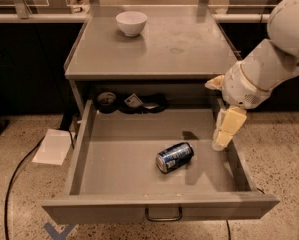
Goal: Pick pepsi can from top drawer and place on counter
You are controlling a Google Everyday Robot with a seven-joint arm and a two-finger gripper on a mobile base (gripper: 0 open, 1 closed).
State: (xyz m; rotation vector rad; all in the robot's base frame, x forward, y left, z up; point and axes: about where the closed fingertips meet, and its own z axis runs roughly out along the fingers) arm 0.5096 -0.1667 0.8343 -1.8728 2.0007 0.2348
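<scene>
The pepsi can (174, 157), dark blue with silver ends, lies on its side on the floor of the open top drawer (104, 154), right of the middle. The drawer's curved pull handle (163, 217) is on its front. My gripper (220, 143) hangs from the white arm (261, 69) over the drawer's right wall, pointing down, to the right of the can and a little above it, not touching it. The grey counter (179, 49) is above the drawer.
A white bowl (131, 22) stands at the counter's back left. Dark items (134, 103) lie at the drawer's back. A white sheet (54, 146) and a black cable (11, 184) lie on the floor to the left. A pale ledge (34, 18) runs behind.
</scene>
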